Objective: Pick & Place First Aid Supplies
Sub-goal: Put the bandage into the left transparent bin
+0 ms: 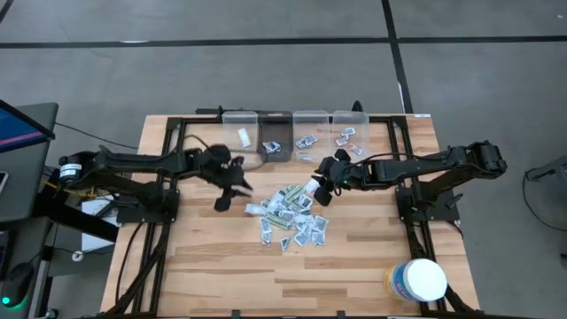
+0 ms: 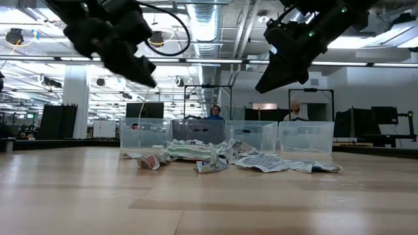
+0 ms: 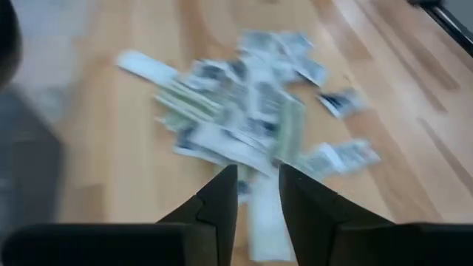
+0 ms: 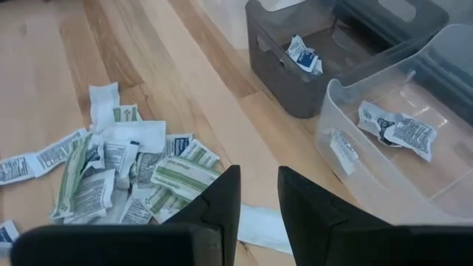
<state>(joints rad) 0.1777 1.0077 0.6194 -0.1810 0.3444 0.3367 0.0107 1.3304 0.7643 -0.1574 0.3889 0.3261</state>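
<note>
Packets (image 1: 288, 217) lie heaped between left hand (image 1: 234, 196) and right hand (image 1: 322, 189); whether either grips anything cannot be told.

Overhead camera looking straight down on the whole table (image 1: 354, 257), level tabletop camera facing the bins (image 2: 225, 136) and room, two close wrist cameras angled down, all sharing the packet pile (image 1: 288, 217).
</note>
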